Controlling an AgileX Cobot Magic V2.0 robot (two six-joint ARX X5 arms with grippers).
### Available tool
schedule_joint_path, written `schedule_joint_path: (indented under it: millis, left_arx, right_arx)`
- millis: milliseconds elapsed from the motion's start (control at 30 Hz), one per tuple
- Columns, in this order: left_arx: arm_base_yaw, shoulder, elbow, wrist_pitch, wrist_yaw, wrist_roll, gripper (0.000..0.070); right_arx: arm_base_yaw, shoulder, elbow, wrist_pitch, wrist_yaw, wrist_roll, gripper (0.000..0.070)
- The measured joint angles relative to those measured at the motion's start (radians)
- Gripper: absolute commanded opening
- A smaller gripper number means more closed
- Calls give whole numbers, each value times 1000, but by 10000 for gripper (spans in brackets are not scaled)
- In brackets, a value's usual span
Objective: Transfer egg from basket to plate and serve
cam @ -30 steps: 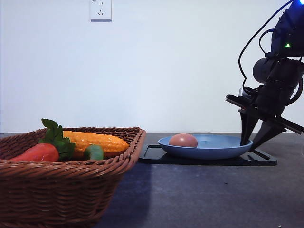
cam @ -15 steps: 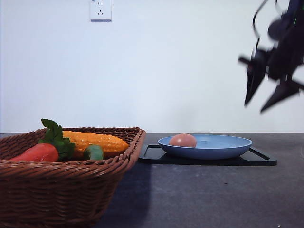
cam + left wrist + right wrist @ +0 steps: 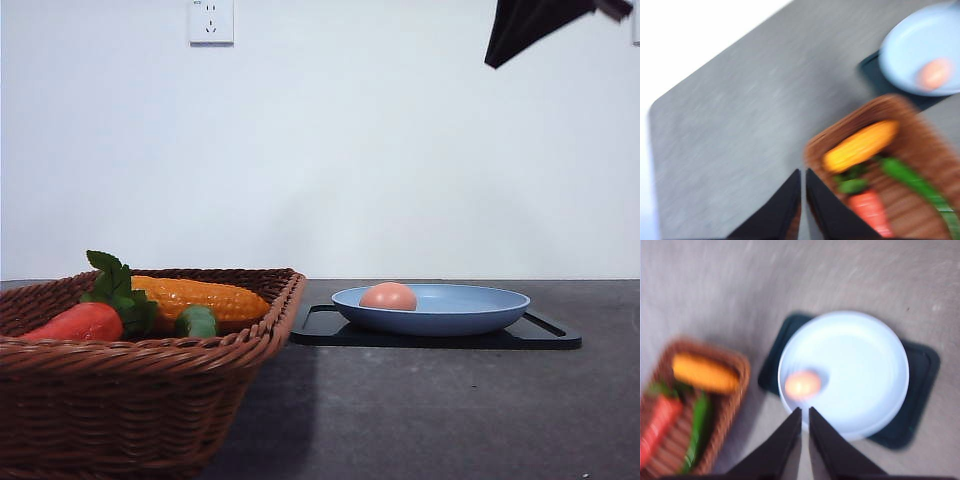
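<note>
The egg point(image 3: 388, 296) lay in the blue plate point(image 3: 470, 318), toward its 9 o'clock rim, and the plate sat on a black tray point(image 3: 548, 338) on the table point(image 3: 430, 410). The wicker basket point(image 3: 130, 385) stood at the plate's 9 o'clock, holding a corn cob point(image 3: 205, 297) and a carrot point(image 3: 80, 322). The right gripper point(image 3: 805, 416) hung high above the plate, fingers pressed together; the left gripper point(image 3: 803, 178) was likewise closed, empty.

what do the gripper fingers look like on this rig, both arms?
Both alike: the left gripper and right gripper each have two plain black fingers, wedge-shaped and tapering to narrow tips. No markings or cables visible on them; both wrist views are motion-blurred.
</note>
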Motion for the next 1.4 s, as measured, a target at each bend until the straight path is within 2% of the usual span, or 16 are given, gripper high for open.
schedule_joint_path:
  millis: [100, 233, 400, 567, 700, 833, 1000, 1400]
  left_arx:
    - [108, 7, -14, 20, 56, 16, 0]
    - [237, -37, -107, 100, 224, 27, 0]
    - [356, -131, -303, 263, 371, 26, 0]
    - [366, -282, -569, 504, 467, -48, 0]
    - [340, -393, -788, 696, 485, -141, 0]
    - [314, -460, -930, 782, 487, -241, 0]
    - [313, -465, -946, 773, 486, -311, 0]
    - [313, -465, -944, 775, 486, -324, 0]
  right_arx:
    - [87, -51, -42, 4, 140, -18, 0]
    - [202, -141, -166, 53, 315, -26, 0]
    - [299, -305, -407, 231, 404, -30, 0]
    - [351, -498, -707, 504, 415, -30, 0]
    - [376, -619, -923, 752, 414, -29, 0]
    - [385, -696, -1077, 927, 414, -19, 0]
    - [386, -701, -1105, 971, 415, 7, 0]
    - [386, -702, -1104, 1002, 415, 8, 0]
